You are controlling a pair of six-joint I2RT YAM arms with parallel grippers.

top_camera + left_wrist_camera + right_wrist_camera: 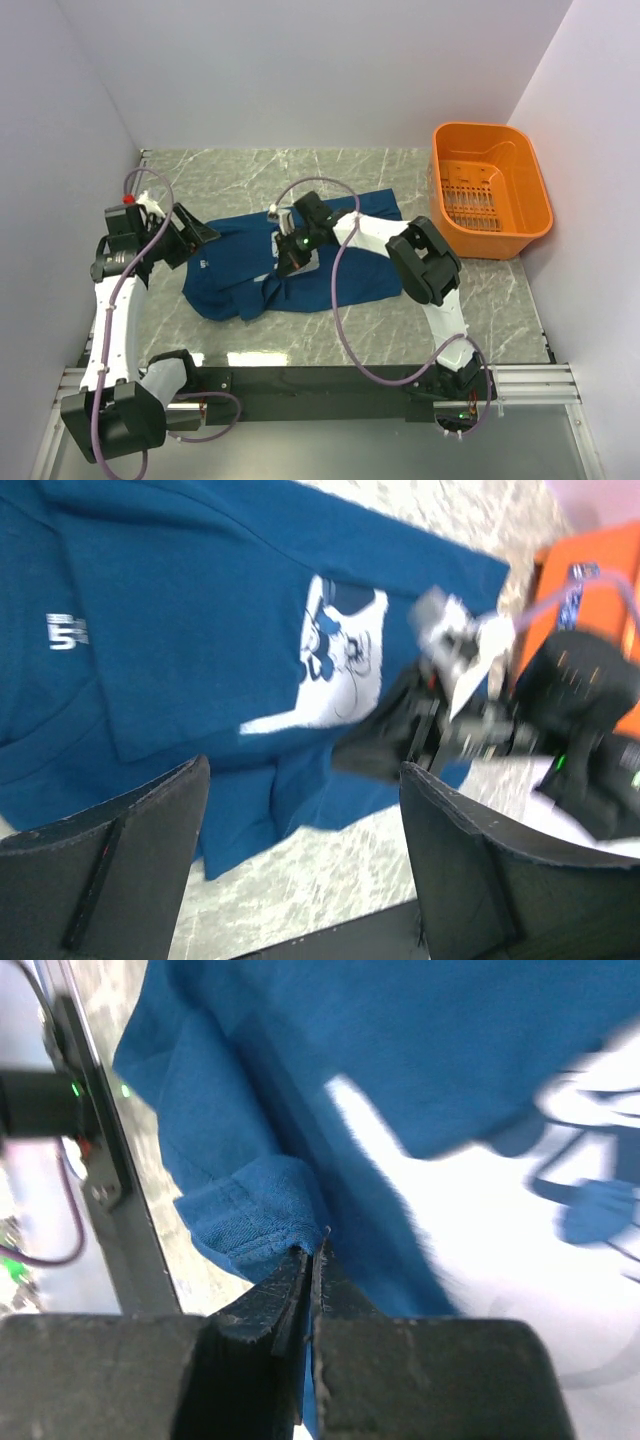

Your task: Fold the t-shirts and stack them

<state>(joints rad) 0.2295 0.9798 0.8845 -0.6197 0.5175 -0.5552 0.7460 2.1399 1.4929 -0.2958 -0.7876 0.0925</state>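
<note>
One dark teal-blue t-shirt lies rumpled on the marble table, partly folded. Its pale print faces up. My right gripper is over the shirt's middle, beside the print, and is shut on a fold of blue cloth; the right wrist view shows the hem pinched at the gripper. My left gripper hovers over the shirt's left edge, open and empty. In the left wrist view the left gripper frames the shirt's near hem and bare table.
An orange plastic basket stands at the back right against the wall. White walls close in the left, back and right sides. A black rail runs along the table's near edge. The right arm crosses over the shirt.
</note>
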